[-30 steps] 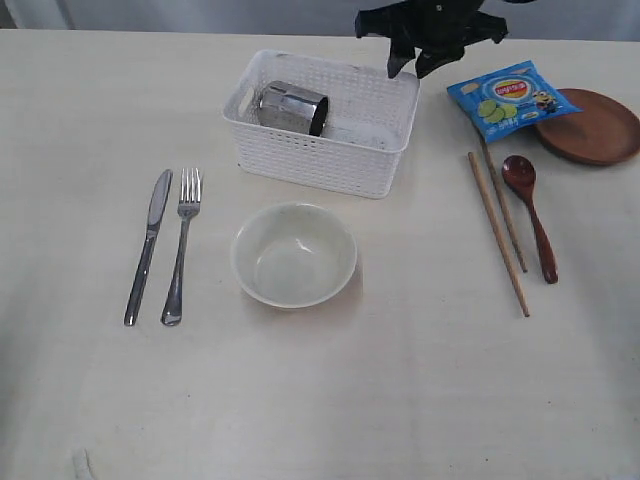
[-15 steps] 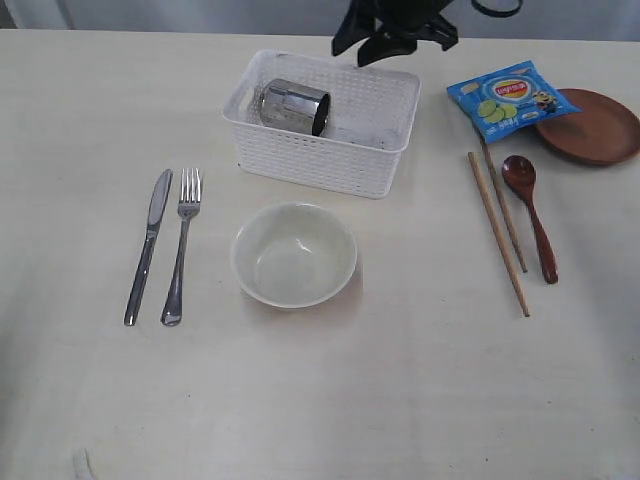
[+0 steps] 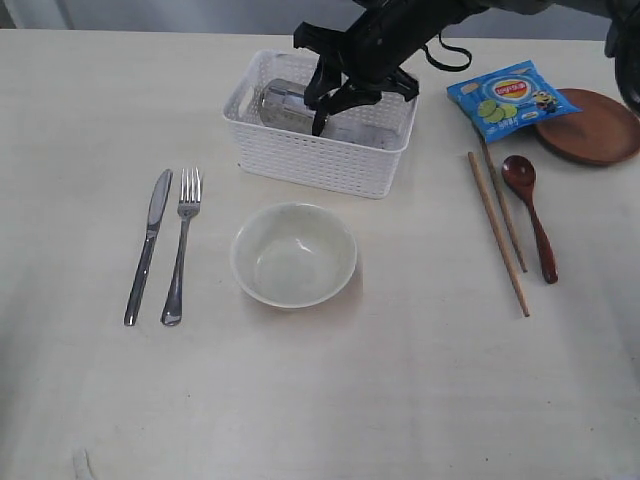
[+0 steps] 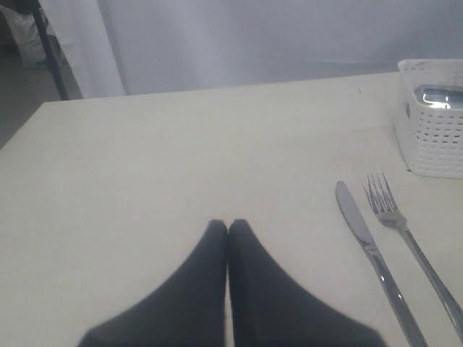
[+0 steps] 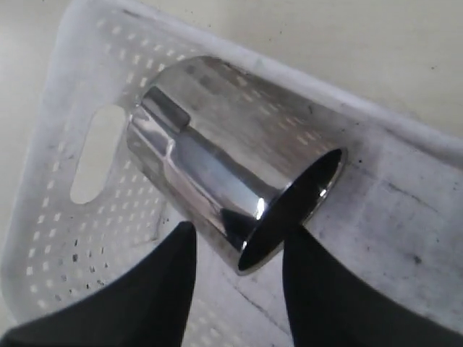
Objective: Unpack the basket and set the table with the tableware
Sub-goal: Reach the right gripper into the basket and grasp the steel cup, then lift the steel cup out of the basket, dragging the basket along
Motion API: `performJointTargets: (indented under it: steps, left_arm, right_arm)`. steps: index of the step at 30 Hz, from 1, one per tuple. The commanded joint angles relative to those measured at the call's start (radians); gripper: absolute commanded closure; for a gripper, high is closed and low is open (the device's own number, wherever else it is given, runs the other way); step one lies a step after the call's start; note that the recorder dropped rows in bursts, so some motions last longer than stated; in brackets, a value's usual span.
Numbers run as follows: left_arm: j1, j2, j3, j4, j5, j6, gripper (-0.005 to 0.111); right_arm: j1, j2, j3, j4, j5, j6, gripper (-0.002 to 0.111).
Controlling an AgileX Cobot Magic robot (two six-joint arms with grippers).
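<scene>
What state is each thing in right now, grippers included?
basket: upright, holds the mug
mug: on its side
bowl: upright, empty
knife: lying flat
fork: lying flat beside the knife
chopsticks: lying flat
spoon: lying flat
plate: flat, its edge under the chip bag
chip bag: flat, partly on the plate
left gripper: shut
right gripper: open, astride the mug's rim

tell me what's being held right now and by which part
Nothing is held yet. The right gripper, jaws open, straddles the rim end of the steel mug in the basket; the left gripper is shut, empty.
</scene>
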Motion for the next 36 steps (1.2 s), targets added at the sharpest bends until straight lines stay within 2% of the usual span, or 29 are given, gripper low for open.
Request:
performJointTargets:
  steps: [1, 8, 10, 13, 27, 33, 36]
  left_arm:
    - [-0.006, -0.002, 0.002, -0.001, -0.001, -0.002, 0.107]
    - [-0.006, -0.002, 0.002, -0.001, -0.001, -0.002, 0.107]
    - [-0.006, -0.002, 0.002, -0.001, -0.001, -0.002, 0.107]
    - [-0.006, -0.002, 0.002, -0.001, -0.001, -0.002, 0.107]
    - [-0.006, -0.002, 0.002, -0.001, -0.001, -0.002, 0.107]
    - [-0.006, -0.002, 0.002, -0.001, -0.001, -0.002, 0.107]
    - [-0.006, -0.002, 0.002, -0.001, -0.001, -0.002, 0.107]
  right_arm:
    - [-0.003, 0.021, -0.001, 0.083, -0.047, -0.037, 0.07]
    - [-0.003, 0.04, -0.001, 0.247, -0.088, -0.171, 0.072]
    - [-0.003, 0.038, -0.001, 0.247, -0.09, -0.182, 0.084]
    - [-0.005, 0.029, -0.001, 0.249, -0.09, -0.234, 0.109]
    - [-0.079, -0.167, -0.001, 0.246, 0.015, -0.295, 0.109]
    - [-0.021, -0.244, -0.001, 0.246, 0.098, -0.303, 0.109]
    - [0.042, -0.261, -0.001, 0.215, 0.117, -0.317, 0.109]
